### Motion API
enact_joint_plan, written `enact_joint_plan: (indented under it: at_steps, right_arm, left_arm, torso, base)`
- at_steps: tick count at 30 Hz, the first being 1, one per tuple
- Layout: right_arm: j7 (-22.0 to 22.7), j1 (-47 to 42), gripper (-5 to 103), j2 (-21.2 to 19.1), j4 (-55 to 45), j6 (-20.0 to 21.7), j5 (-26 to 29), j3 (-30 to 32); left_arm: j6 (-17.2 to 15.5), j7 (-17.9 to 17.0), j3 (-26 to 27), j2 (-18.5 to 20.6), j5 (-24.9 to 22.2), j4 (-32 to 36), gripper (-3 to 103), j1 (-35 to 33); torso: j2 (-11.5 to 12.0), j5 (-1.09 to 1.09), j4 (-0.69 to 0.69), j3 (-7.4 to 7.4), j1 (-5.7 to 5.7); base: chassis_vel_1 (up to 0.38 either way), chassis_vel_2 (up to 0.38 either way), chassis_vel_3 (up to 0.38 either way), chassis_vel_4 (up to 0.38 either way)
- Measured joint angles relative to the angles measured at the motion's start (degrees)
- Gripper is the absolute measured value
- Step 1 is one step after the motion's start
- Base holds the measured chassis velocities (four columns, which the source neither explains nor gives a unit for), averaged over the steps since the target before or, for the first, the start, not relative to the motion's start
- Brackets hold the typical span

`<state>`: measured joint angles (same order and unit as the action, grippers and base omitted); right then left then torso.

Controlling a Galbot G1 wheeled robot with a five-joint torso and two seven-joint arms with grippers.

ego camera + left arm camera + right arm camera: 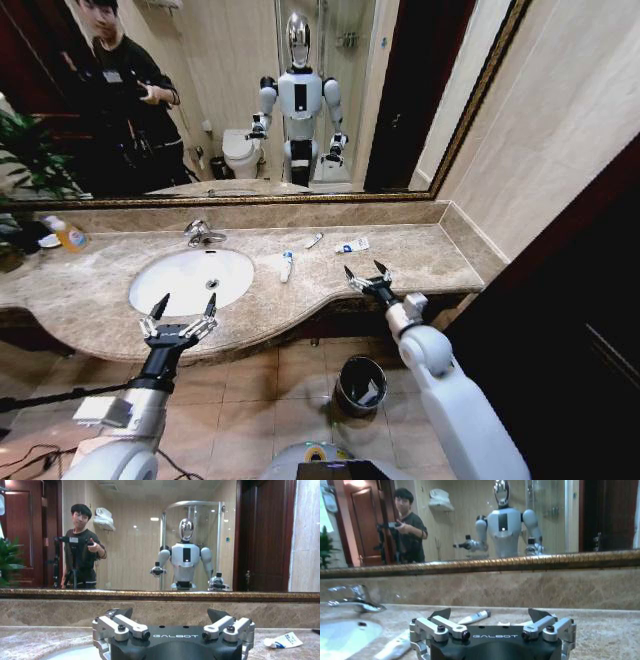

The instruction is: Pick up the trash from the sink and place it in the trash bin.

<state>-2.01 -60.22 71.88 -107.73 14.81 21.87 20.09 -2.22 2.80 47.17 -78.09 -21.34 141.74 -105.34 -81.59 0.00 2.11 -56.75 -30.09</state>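
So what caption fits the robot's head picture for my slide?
Both grippers, left and right, hover open-fingered at the sink counter; trash bin below.

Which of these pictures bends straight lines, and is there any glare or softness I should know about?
Head view: wide-angle but little bending, the mirror frame runs straight and the counter edge curves by its own shape. Left wrist view: fairly straight and crisp on the left gripper. Right wrist view: softer, and the faucet carries bright reflections.

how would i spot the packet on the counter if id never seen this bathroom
Start at the white sink in the marble counter, then look along the counter toward the robot's right. The white-blue packet lies flat near the back wall, past two small tubes; it is flat, not round.
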Motion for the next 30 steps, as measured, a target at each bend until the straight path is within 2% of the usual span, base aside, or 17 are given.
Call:
enact_joint_plan:
  at_steps: [10,17,23,30]
  right_arm:
    - [-1.3,13.5,100,0.6,16.9,-1.2,-0.4,-4.4]
    - [-1.9,19.6,100,1.3,23.1,-1.5,-0.6,-6.4]
    - [-1.7,24.0,100,3.9,29.4,-2.0,-0.8,-8.6]
    - [-1.9,26.4,100,7.9,35.8,-2.8,-3.8,-8.0]
  left_arm:
    - [0.0,0.0,0.0,0.0,0.0,0.0,100,0.0]
    - [0.0,0.0,0.0,0.0,0.0,0.0,100,0.0]
    - [0.0,0.0,0.0,0.0,0.0,0.0,100,0.0]
    - [0.0,0.0,0.0,0.0,0.0,0.0,100,0.0]
  torso:
    - [0.0,0.00,0.00,0.00,0.00]
    - [0.0,-0.01,0.00,0.00,0.00]
    - [0.0,-0.01,0.00,0.00,0.00]
    - [0.0,-0.01,0.01,0.01,0.00]
  base:
    - [0.000,0.000,0.000,0.000]
    - [0.000,0.000,0.000,0.000]
    - [0.000,0.000,0.000,0.000]
    - [0.000,0.000,0.000,0.000]
